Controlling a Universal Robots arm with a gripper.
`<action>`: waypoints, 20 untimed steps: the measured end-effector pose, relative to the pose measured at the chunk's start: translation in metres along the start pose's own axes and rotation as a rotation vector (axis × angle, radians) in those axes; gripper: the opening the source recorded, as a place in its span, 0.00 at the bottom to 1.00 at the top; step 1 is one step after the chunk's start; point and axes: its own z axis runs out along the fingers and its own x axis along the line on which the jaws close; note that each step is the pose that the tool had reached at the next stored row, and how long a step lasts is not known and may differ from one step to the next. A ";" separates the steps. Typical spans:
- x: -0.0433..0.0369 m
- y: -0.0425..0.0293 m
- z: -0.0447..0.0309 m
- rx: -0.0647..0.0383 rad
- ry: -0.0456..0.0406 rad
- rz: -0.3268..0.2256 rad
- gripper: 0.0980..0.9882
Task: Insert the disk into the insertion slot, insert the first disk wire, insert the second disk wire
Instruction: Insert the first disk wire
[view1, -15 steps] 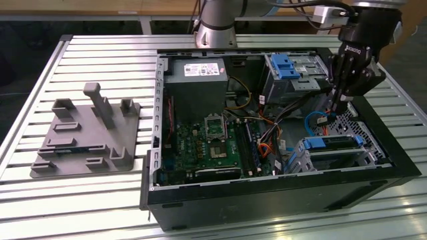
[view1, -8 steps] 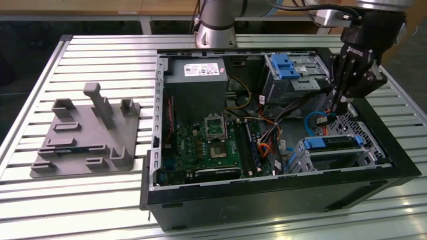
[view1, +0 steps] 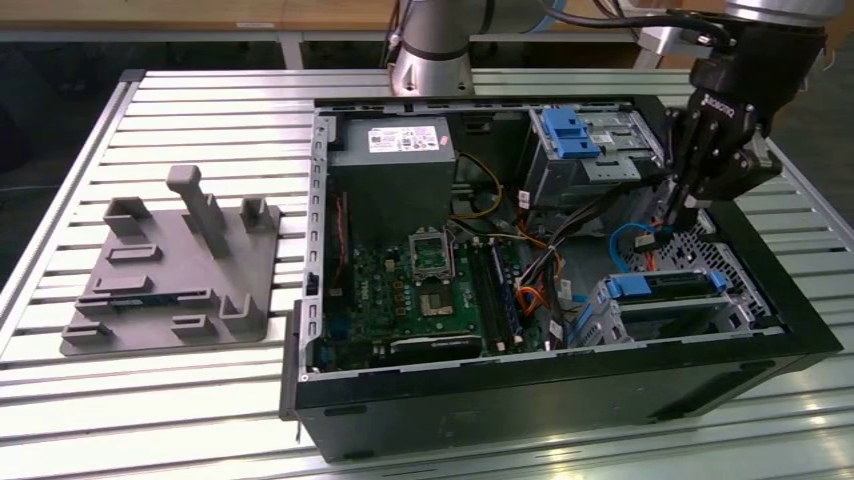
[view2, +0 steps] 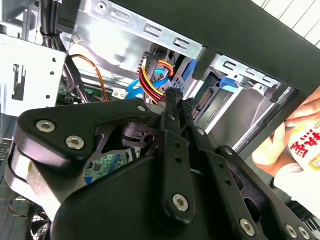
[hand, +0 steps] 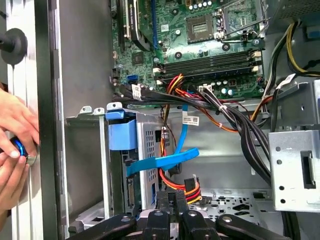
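Item: disk, seated in insertion slot.
Step in hand: second disk wire.
Gripper: fingers clenched, apparently on that wire's plug, near the disk's rear.
First disk wire: plugged in just beside.
Requirement: plug squared to its port.

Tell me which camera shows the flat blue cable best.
The first wrist view: the flat blue cable shows a long, unobstructed stretch there. The second wrist view catches just a short loop; the exterior view, a thin curve.

Arm angled down, tool low, fingers pinched together.
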 end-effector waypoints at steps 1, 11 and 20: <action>0.0021 -0.0002 0.0004 0.000 -0.0018 0.000 0.07; 0.0139 -0.0013 0.0039 -0.008 -0.0073 0.025 0.07; 0.0222 -0.0022 0.0063 -0.005 -0.0958 0.024 0.07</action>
